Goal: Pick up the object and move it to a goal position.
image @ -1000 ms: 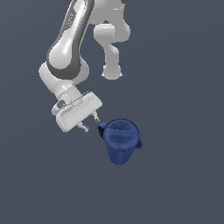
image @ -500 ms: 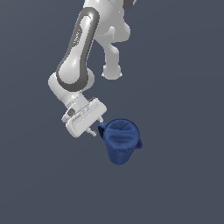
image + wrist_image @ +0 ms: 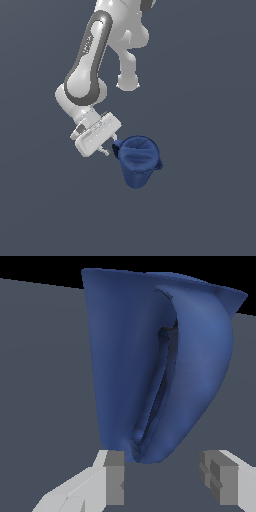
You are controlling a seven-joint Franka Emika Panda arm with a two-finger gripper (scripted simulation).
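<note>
White two-fingered gripper (image 3: 106, 149) beside dark blue tapered jug (image 3: 138, 161), jaws spread flanking its loop handle (image 3: 162, 388), not pinching.

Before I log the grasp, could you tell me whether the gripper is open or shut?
Open: in the wrist view the gripper fingers stand apart before the blue jug's handle.

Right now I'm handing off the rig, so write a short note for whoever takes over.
Gripper: open, empty, at the handle side of the blue jug; the wrist view shows the handle ahead of the gap between the fingers.
Jug: upright on the grey floor, not gripped.
Done: approach to the handle.
Left: advance, close on the handle, lift, carry to the goal. No goal marker shows in either view.
</note>
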